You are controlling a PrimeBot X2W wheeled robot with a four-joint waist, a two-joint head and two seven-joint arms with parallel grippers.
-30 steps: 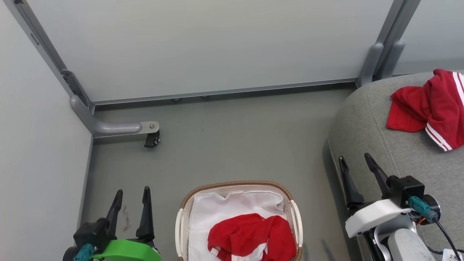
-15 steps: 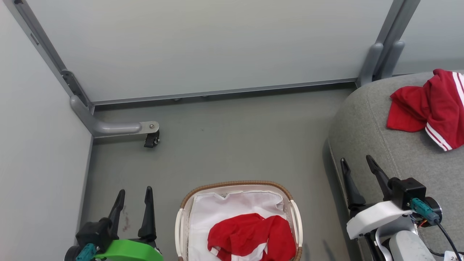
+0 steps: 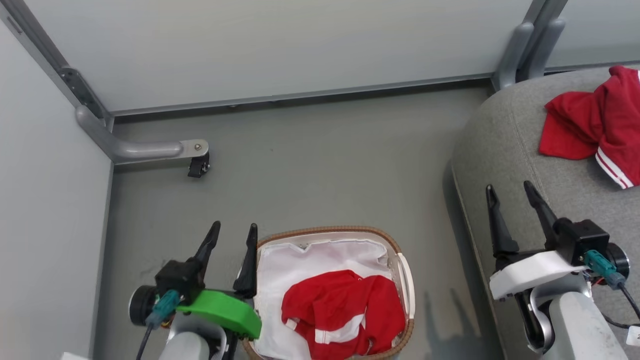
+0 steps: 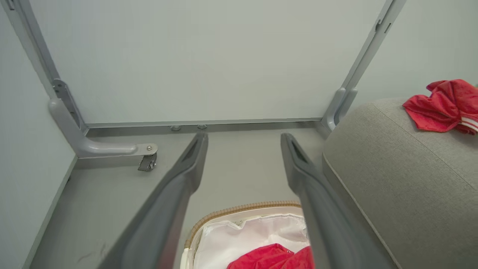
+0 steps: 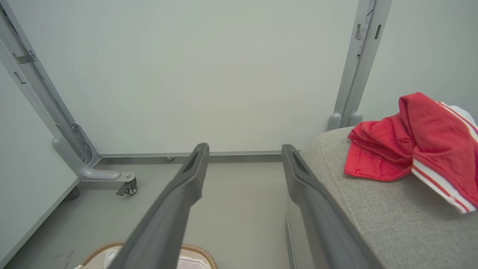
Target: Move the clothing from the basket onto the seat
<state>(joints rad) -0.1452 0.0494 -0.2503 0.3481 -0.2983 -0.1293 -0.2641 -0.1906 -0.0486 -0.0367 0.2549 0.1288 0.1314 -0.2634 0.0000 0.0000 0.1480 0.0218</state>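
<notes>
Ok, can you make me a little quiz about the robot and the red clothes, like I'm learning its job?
1. True or false: a red garment lies on the grey seat, and a second red garment is in the basket.
2. What lies under the garment in the basket?
A) a white sheet
B) a blue towel
C) bare plastic
3. Which is closer to the basket, the left tool or the right tool?

Key:
1. True.
2. A.
3. The left tool. It is right beside the basket's rim, while the right tool is over by the seat. Both are open and hold nothing.
</notes>
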